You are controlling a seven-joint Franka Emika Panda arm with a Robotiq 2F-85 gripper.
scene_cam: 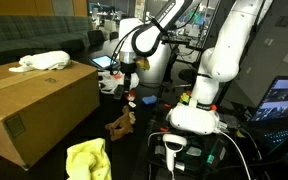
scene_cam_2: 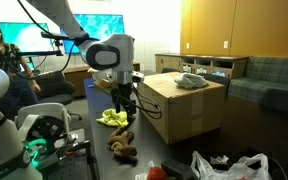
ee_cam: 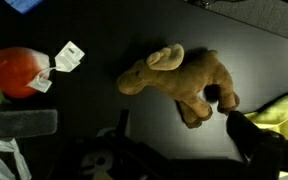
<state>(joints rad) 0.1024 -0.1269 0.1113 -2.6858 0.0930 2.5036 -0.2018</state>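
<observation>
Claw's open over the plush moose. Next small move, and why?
Likely ease the claw straight down toward the moose. It is open and empty, well above the table, and the wrist view shows the moose on its side near centre. The yellow cloth lies close, so keep off that side.

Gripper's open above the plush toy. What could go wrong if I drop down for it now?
1. The yellow cloth lies close to the plush toy's rear; a finger might snag it too.
2. The toy lies on its side; a pinch on a leg or antler may slip.
3. The red ball on its head side could roll if the gripper nudges it.
</observation>
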